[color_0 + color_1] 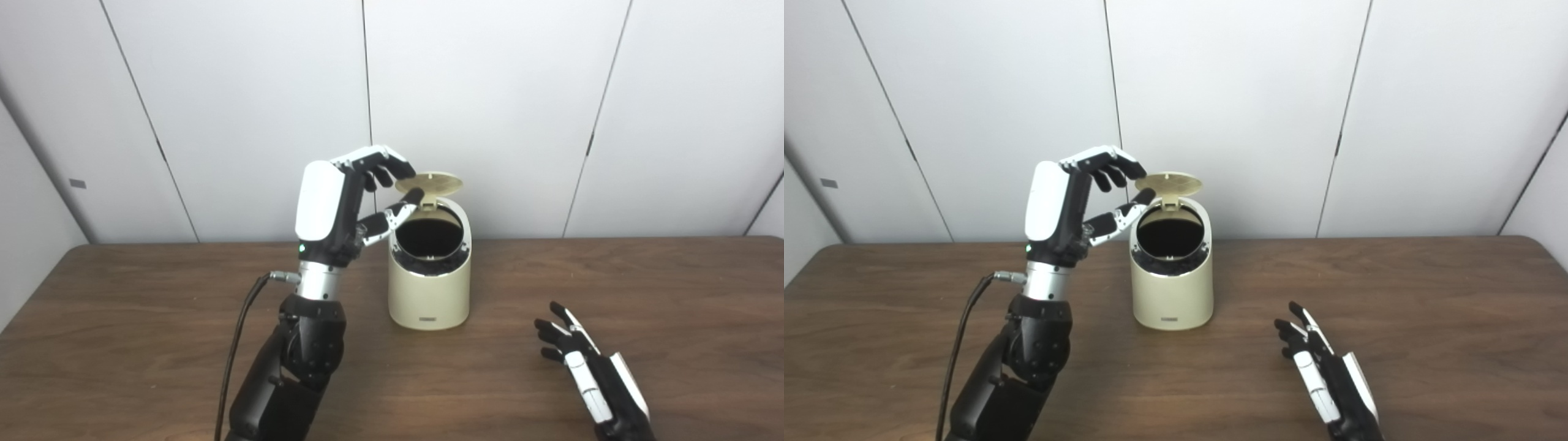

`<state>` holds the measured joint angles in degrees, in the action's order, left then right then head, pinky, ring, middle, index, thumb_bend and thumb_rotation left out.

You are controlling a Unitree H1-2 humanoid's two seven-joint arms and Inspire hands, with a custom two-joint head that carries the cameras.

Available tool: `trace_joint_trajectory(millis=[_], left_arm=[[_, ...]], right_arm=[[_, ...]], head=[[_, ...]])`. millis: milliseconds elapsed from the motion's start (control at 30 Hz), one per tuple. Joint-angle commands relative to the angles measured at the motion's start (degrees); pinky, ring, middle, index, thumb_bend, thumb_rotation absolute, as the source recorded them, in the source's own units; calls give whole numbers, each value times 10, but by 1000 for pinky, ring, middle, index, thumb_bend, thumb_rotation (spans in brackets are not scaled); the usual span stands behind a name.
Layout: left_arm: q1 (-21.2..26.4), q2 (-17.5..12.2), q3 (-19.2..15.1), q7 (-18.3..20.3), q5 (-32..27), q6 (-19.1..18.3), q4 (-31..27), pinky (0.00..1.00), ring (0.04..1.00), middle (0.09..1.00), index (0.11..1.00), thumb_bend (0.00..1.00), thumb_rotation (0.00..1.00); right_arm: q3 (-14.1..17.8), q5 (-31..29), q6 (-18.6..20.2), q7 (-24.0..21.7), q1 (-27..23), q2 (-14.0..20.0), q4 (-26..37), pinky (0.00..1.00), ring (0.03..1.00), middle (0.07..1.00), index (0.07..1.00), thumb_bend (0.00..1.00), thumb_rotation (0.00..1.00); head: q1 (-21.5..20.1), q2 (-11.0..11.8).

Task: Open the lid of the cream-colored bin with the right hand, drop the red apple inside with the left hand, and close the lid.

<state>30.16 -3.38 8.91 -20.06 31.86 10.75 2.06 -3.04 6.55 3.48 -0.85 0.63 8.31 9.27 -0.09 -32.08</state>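
White wall panels behind a dark wooden table (122, 318). At its centre, a cream-colored rounded plastic bin (429, 288), its round lid (429, 182) raised. The left hand (349, 196) hovers beside the opening, fingers curled, empty. The right hand (582, 373) hovers nearby, fingers apart

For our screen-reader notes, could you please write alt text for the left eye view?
A cream bin stands on a wooden table with its lid flipped up, the left hand raised beside the opening, fingers curled and empty. The right hand hovers open over the table; no apple is visible.
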Motion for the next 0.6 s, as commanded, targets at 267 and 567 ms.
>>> trace_joint_trajectory(millis=[267, 567], left_arm=[[-135, 15, -78, 118, -138, -173, -205, 390, 473, 550, 497, 495, 79], [-292, 2, -89, 195, -234, -230, -252, 778, 804, 849, 893, 502, 811]], right_arm=[[-7, 49, 22, -9, -96, 12, 47, 783, 897, 903, 916, 537, 1000], [-7, 112, 37, -5, -195, 16, 27, 876, 916, 918, 886, 554, 883]], head=[[2, -8], [-3, -15]])
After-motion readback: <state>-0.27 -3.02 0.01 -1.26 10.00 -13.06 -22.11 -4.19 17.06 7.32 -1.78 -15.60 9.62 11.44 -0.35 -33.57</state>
